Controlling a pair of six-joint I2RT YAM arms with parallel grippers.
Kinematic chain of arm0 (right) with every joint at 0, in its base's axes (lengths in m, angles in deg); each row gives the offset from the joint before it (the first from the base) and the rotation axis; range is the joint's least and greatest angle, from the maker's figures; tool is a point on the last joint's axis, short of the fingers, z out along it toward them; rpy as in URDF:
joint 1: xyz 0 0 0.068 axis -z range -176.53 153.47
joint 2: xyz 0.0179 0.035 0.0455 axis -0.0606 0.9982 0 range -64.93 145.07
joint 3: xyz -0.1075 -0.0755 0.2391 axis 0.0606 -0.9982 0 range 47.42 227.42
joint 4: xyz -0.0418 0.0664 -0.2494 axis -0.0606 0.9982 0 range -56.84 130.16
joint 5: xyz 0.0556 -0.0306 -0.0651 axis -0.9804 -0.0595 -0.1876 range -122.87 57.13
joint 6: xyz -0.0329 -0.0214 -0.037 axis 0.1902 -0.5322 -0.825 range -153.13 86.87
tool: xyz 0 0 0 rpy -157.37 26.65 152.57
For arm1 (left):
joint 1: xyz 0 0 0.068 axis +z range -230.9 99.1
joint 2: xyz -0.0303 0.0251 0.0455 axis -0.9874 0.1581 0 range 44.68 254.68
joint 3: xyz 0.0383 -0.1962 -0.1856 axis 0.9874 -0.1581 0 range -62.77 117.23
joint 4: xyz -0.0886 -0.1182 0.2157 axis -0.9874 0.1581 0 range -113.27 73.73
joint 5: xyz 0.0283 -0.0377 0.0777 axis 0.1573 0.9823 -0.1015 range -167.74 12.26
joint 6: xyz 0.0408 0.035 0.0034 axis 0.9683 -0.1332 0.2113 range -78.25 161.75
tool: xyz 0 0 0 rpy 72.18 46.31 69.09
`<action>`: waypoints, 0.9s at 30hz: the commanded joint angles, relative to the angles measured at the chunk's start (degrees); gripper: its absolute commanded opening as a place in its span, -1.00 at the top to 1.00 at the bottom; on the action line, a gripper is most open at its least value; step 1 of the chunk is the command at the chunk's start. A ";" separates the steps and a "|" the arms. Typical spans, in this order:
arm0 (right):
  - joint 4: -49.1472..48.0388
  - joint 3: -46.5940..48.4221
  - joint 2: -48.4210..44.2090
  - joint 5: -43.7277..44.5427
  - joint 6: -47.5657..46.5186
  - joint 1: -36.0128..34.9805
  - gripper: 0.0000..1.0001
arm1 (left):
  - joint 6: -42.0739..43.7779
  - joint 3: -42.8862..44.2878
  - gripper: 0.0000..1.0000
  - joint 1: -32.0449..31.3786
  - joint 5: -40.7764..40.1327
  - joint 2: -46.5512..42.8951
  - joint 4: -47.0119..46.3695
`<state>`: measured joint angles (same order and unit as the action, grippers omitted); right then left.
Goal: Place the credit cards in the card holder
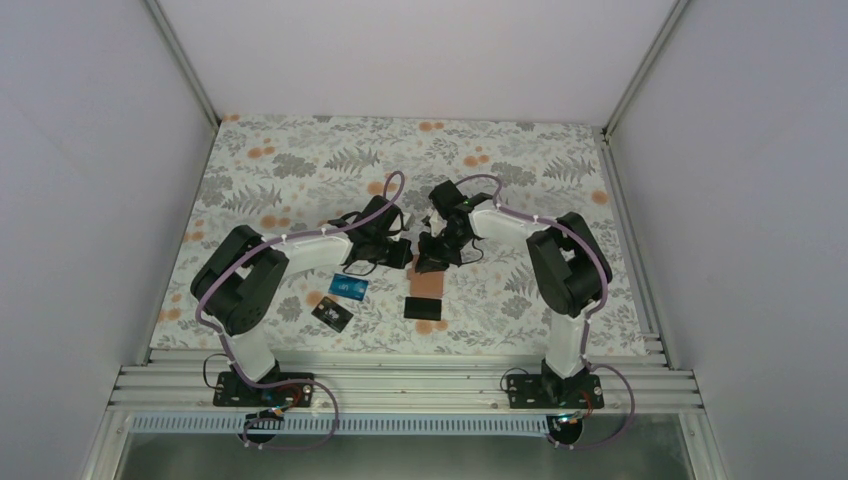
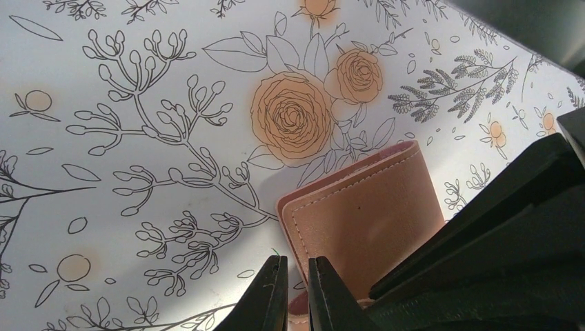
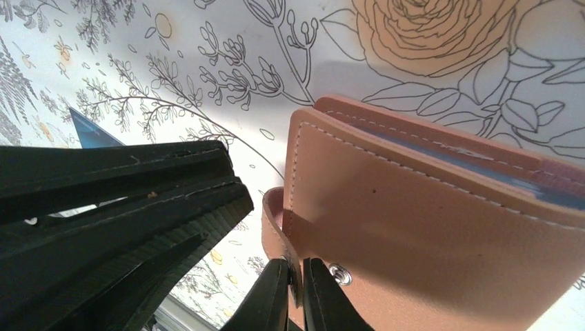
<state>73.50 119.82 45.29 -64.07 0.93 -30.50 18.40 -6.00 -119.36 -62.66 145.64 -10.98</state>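
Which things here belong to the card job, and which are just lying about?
Job: holder; blue card; marked black card; plain black card; left claw and right claw, only the right one pinching the holder.
Just there: floral cloth; metal rails.

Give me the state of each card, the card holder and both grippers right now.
card holder: folded, covers gaping slightly, pinched by the right gripper.
blue card: flat on the table, outside the holder.
printed black card: flat on the table, loose.
plain black card: flat on the table, loose.
left gripper: shut and empty beside the card holder's edge.
right gripper: shut on its flap beside the stud.
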 commanded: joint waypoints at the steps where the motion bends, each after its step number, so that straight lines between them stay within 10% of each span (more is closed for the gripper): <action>1: -0.63 -0.74 0.62 -0.70 -0.14 0.29 0.86 | 0.05 0.91 0.78 -0.04 0.41 0.33 -1.31; 27: 2.81 0.97 -2.17 2.24 -0.17 0.36 0.91 | 0.87 2.99 0.78 -0.04 4.98 7.19 -4.69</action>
<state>74.74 119.65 45.24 -63.22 0.89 -30.48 18.46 -2.98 -119.32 -58.38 151.81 -14.46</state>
